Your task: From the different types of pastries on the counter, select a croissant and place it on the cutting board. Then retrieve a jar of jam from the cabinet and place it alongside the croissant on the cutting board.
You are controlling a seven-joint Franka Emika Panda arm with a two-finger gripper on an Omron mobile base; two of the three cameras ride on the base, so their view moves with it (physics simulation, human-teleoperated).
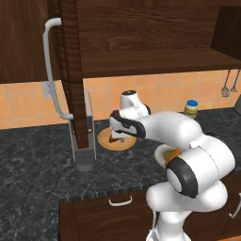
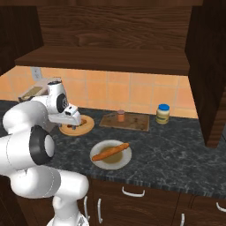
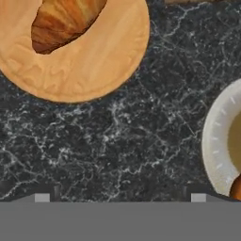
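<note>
Dark wood runs overhead, where the cabinet (image 1: 141, 33) stands with its door swung out, the pale bar handle (image 1: 51, 66) facing the room. Below it stretches the speckled black counter (image 2: 176, 141), and at its back, against the orange tiles, lies the cutting board (image 2: 132, 123) with what looks like the small orange-brown jar of jam (image 2: 121, 115) standing on its left part; whether that jar counts as properly placed I cannot say. The white arm reaches over the round tan wooden plate (image 3: 94, 61), and on that plate sits the croissant (image 3: 63, 21), not yet lifted. Just beside it, nearer the edge, a pale dish (image 2: 99, 160) carries the long stick-shaped bread (image 2: 110, 151), which should be left alone. A yellowish jar with a blue lid (image 2: 163, 114) waits to the right of the board. The gripper (image 3: 120, 197) hovers above bare counter between plate and dish, its tips spread wide and empty. To my eye the croissant's pickup and transfer remain the main work outstanding.
</note>
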